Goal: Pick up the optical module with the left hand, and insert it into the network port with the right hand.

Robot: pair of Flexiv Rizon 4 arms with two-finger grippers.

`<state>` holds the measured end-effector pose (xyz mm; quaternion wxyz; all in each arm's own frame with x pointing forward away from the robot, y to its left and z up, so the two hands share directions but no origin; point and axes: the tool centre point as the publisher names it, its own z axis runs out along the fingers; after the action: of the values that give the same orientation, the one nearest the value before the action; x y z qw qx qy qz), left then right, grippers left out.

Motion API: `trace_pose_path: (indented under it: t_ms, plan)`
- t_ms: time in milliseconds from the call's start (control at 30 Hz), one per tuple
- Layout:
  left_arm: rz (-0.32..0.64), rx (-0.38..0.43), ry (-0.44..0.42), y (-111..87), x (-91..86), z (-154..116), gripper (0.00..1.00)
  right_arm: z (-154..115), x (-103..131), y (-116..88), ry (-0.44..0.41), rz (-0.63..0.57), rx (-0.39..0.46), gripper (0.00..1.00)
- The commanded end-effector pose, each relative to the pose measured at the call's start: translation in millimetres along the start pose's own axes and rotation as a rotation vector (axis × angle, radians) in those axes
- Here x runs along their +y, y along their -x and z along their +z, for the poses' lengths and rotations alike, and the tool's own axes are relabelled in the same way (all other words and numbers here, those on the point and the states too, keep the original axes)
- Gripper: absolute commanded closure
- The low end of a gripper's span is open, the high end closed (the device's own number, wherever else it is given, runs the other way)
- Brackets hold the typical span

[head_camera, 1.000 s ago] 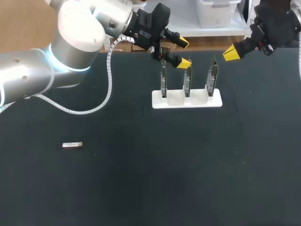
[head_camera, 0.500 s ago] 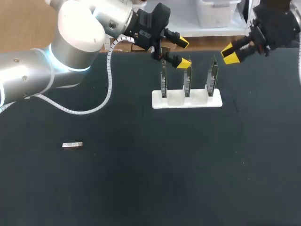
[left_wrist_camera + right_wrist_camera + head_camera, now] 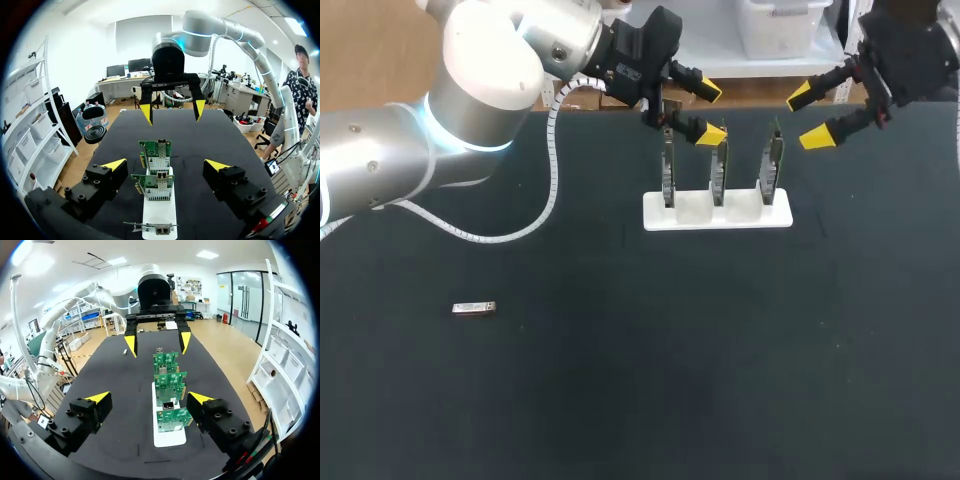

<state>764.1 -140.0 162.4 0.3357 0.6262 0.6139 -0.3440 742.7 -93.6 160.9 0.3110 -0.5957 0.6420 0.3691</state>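
Now our right gripper (image 3: pixel 809 117) shows its yellow tips spread wide, where a second ago they were pressed together. We take that as readying to receive, though nothing is there to hand over yet. Our left gripper (image 3: pixel 710 112) has not moved, its fingers apart and empty above the circuit boards (image 3: pixel 719 170). The optical module (image 3: pixel 473 308), a small flat metal bar, lies untouched on the matte black worktop (image 3: pixel 640 400), well apart from both arms, so the pick is not begun. The three thin green boards stand upright in a smooth white holder (image 3: pixel 717 212), each bearing a boxy metal network port (image 3: pixel 158 162).
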Motion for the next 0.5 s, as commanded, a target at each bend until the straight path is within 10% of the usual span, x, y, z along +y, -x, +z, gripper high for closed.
trace_pose_path:
  t_ms: [33, 500]
  plan:
    - [0.011, -0.009, -0.001, 0.7, -0.2, -0.5, 0.0, -0.2, 1.8, -0.1, -0.004, -0.001, 0.0, 0.0]
    - [0.037, 0.093, 0.169, -2.7, 1.5, -74.9, 0.0, -0.2, 1.8, -0.1, -0.004, -0.001, 0.0, 0.0]
